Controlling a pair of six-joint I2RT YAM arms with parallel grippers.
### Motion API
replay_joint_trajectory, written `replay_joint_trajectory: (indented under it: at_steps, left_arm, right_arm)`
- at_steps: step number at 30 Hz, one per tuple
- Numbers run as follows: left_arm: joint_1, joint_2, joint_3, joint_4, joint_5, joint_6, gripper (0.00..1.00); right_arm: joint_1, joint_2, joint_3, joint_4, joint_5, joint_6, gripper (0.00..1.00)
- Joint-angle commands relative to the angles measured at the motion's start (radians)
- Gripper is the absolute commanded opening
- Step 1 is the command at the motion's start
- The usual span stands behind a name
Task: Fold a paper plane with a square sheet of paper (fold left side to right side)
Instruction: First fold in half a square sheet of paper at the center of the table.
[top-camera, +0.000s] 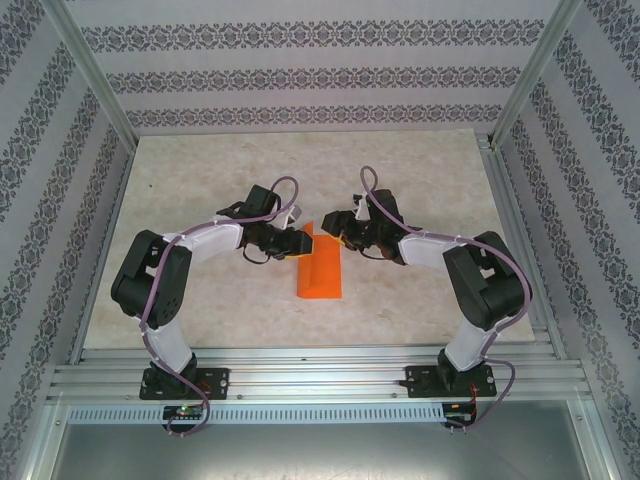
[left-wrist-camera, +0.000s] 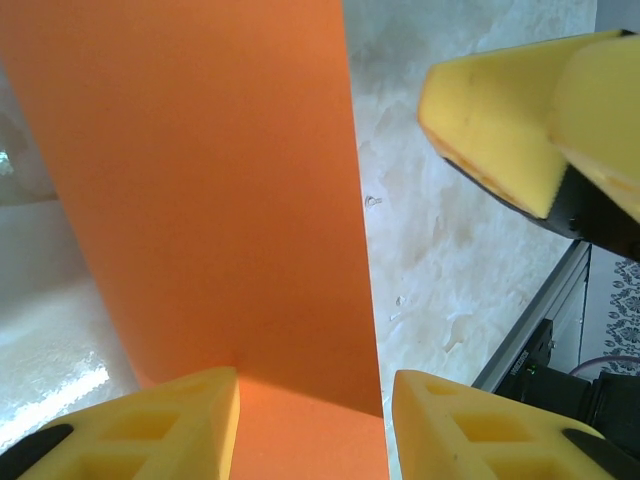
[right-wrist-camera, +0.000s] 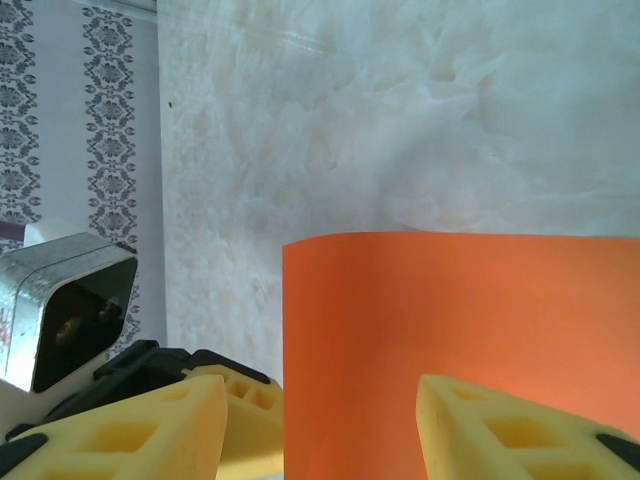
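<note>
The square sheet of paper (top-camera: 320, 272) is bright orange and lies mid-table as a narrow, upright strip, its left side folded over to the right. My left gripper (top-camera: 293, 244) reaches its top end from the left and my right gripper (top-camera: 337, 232) from the right, their tips close together. In the left wrist view the paper (left-wrist-camera: 210, 200) runs between the left gripper's (left-wrist-camera: 315, 385) spread yellow fingers (left-wrist-camera: 150, 425), and it is not pinched. In the right wrist view the paper (right-wrist-camera: 460, 320) bulges up, its left edge between the right gripper's (right-wrist-camera: 325, 385) open fingers (right-wrist-camera: 500, 430).
The marble-patterned tabletop (top-camera: 200, 190) surrounds the paper. Aluminium frame rails (top-camera: 300, 365) run along the near edge and patterned walls (top-camera: 300, 75) enclose the cell. The right gripper's yellow fingers (left-wrist-camera: 510, 120) show in the left wrist view. The left wrist camera housing (right-wrist-camera: 70, 315) shows in the right wrist view.
</note>
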Motion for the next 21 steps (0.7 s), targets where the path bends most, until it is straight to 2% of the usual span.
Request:
replay_joint_trajectory:
  at_steps: [1,8,12,18,21]
  left_arm:
    - [-0.014,0.018,0.032,0.036,0.017,-0.005,0.45]
    - [-0.017,0.022,0.035,0.038,0.018,-0.002,0.45]
    - [-0.02,0.031,0.038,0.04,0.023,-0.002,0.45]
    - [-0.022,0.027,0.043,0.031,0.021,0.004,0.45]
    - [-0.023,0.015,0.046,0.017,0.015,0.011,0.45]
  right_arm:
    - [0.023,0.044,0.005,0.103,-0.043,0.061,0.53]
    - [0.047,0.092,0.038,0.114,-0.049,0.069,0.52]
    - [0.056,0.118,0.052,0.122,-0.051,0.077,0.48]
    - [0.056,0.116,0.053,0.105,-0.043,0.063,0.27]
    - [0.052,0.104,0.051,0.068,-0.033,0.035,0.13]
